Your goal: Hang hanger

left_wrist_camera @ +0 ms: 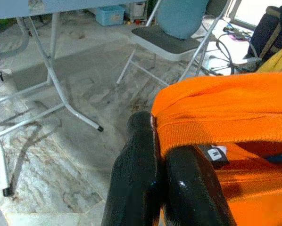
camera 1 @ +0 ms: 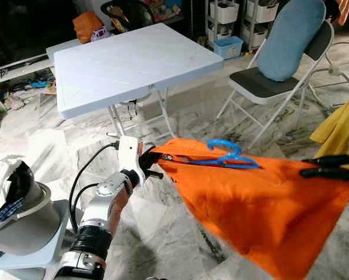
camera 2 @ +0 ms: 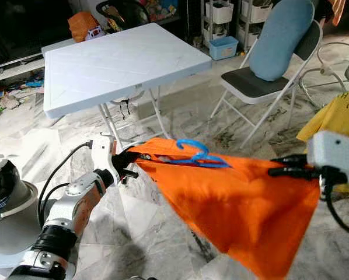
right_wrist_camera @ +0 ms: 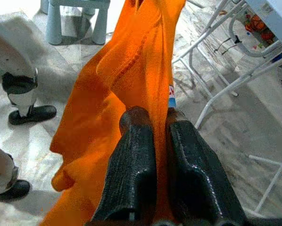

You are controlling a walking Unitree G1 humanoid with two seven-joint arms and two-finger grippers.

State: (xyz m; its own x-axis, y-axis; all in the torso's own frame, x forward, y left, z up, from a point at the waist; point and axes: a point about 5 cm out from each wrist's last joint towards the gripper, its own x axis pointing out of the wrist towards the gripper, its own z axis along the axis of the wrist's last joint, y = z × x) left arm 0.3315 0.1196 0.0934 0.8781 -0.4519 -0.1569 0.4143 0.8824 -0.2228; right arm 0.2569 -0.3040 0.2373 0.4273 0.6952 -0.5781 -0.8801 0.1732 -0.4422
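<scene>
Left pincer (camera 1: 153, 160) clamps one edge of the orange shirt (camera 1: 262, 213), right pincer (camera 1: 306, 166) pinches the other; blue hanger (camera 1: 230, 156) inside.

Silver left arm (camera 1: 101, 219) with looping black cables, white wrist block and seemingly glossy black fingers (left_wrist_camera: 141, 179).

- Right gripper (right_wrist_camera: 154, 117): two black fingers (right_wrist_camera: 131, 165) pressed together on a fold of the orange garment (right_wrist_camera: 127, 70); cloth pinched between the fingertips.
- Garment runs away from the fingers in one long stretched band, with loose folds hanging to one side.
- Small tag (right_wrist_camera: 171, 99) at the cloth edge, just beside one fingertip.
- Marble floor (right_wrist_camera: 235, 136) behind; white table legs (right_wrist_camera: 216, 94) cross it.
- Pale blue stool legs (right_wrist_camera: 75, 21) near the far end of the cloth.
- Two black shoes (right_wrist_camera: 32, 113) on the floor.
</scene>
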